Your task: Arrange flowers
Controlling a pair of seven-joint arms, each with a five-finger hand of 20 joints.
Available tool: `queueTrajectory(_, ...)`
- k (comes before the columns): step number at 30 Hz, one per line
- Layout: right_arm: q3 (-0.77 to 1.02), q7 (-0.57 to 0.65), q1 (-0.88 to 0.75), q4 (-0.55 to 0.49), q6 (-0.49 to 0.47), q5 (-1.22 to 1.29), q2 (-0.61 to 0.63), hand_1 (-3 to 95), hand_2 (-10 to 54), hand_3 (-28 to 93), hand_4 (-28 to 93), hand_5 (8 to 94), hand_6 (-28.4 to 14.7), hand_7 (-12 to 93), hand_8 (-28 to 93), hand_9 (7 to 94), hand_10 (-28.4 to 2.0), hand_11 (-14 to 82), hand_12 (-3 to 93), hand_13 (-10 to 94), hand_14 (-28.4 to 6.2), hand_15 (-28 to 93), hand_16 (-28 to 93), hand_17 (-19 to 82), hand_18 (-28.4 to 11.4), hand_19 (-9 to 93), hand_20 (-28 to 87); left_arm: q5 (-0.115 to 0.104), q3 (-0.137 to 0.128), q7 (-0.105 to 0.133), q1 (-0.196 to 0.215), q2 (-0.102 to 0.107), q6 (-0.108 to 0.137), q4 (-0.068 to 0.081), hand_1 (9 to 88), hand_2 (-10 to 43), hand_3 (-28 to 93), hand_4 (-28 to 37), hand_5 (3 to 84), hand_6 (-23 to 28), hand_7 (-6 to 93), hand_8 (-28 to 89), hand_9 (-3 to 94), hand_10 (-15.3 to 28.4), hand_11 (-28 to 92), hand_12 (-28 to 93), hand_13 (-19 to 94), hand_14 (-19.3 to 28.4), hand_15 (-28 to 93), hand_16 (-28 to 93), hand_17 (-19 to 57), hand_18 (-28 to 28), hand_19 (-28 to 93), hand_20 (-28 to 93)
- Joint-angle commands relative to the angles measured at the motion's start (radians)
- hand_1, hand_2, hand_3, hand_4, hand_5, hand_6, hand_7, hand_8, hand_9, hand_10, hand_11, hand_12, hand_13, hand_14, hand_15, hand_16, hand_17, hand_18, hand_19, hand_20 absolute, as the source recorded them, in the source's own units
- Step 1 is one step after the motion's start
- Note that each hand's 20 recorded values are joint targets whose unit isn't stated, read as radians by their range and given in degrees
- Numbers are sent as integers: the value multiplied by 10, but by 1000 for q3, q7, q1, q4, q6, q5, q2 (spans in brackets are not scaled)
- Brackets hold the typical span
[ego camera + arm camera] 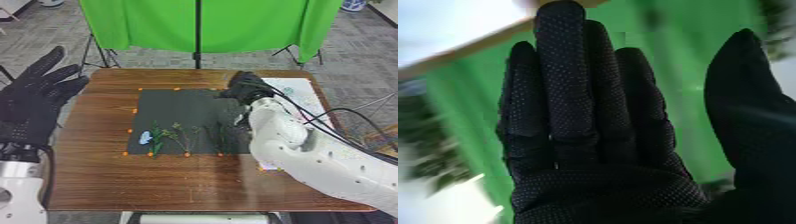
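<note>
In the head view, my right hand (pixel 246 86) is over the back right part of the dark mat (pixel 182 110), beside a white sheet. The right wrist view has my right hand (pixel 589 120) with straight fingers and the thumb spread apart, holding nothing. On the mat's front part lie a light blue flower (pixel 146 137), a green leafy stem (pixel 157 139), a branching stem (pixel 185 142) and a darker green stem (pixel 220 137). At the far left my left hand (pixel 35 95) is raised and open beside the table. My right arm covers part of the mat's right side.
The brown wooden table (pixel 98 170) carries small orange markers around the mat. The white sheet (pixel 302 92) lies along the right side, partly under my right arm. A green cloth (pixel 258 30) hangs on stands behind the table.
</note>
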Motion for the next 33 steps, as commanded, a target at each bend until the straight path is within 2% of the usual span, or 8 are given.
queueTrajectory(1,42,68,-67,107,-23,-2,185,333,-63,748,-264,555,-30,163,-119,683,-168,216,141,662,-135,524,115,355,-210,894,-2,-18,-34,-6,56,-44,-2,24,204,73,773,-283,333,75,110,-81,301,185,256,110,233,267,525,-108,-89,226,548,85)
queueTrajectory(3,36,83,-57,134,-39,1,193,332,-62,749,-264,546,-28,160,-119,682,-168,216,141,661,-135,525,114,354,-210,894,-3,-19,-37,-1,66,-45,7,23,203,72,773,-283,332,74,109,-81,299,184,254,110,231,266,516,-106,-92,226,540,82)
queueTrajectory(12,82,117,-77,172,-121,13,213,330,-67,751,-266,489,-23,145,-116,693,-168,219,141,685,-130,554,118,366,-217,916,10,-21,-31,4,75,-55,8,24,204,73,772,-283,330,74,109,-80,297,183,250,113,230,265,510,-95,-94,225,534,84)
queueTrajectory(17,114,85,-121,131,-16,-6,230,328,-69,749,-266,486,-22,141,-113,704,-167,227,144,694,-126,566,121,370,-219,924,11,-18,-25,3,81,-69,7,21,203,73,773,-283,330,73,110,-80,297,183,250,113,230,265,510,-93,-95,224,534,86)
queueTrajectory(18,120,93,-131,124,-16,-30,230,327,-70,749,-266,486,-22,141,-113,704,-167,227,144,694,-126,567,122,371,-219,924,11,-14,-24,-10,75,-75,2,22,204,73,773,-283,330,74,110,-81,297,183,251,113,230,265,511,-93,-95,224,534,87)
queueTrajectory(22,163,119,-169,79,-35,-64,244,327,-70,746,-265,501,-15,145,-115,713,-161,231,145,702,-120,568,123,377,-216,928,11,-9,-15,-16,64,-79,-3,24,204,73,772,-283,330,74,110,-81,297,183,251,114,231,265,512,-93,-94,224,535,88)
queueTrajectory(25,221,145,-217,49,-104,-79,251,321,-74,743,-263,509,-18,143,-115,714,-163,231,146,705,-122,569,124,380,-218,930,14,-4,-15,-29,55,-84,-6,24,204,74,773,-283,330,74,109,-81,297,184,252,113,231,265,514,-93,-94,224,537,90)
queueTrajectory(33,296,154,-268,62,-235,2,231,322,-74,735,-253,537,-24,135,-111,721,-174,225,148,715,-128,572,128,390,-226,932,35,-5,-11,-31,51,-88,-8,25,206,74,773,-283,330,74,110,-81,297,184,252,113,230,265,515,-94,-93,223,538,93)
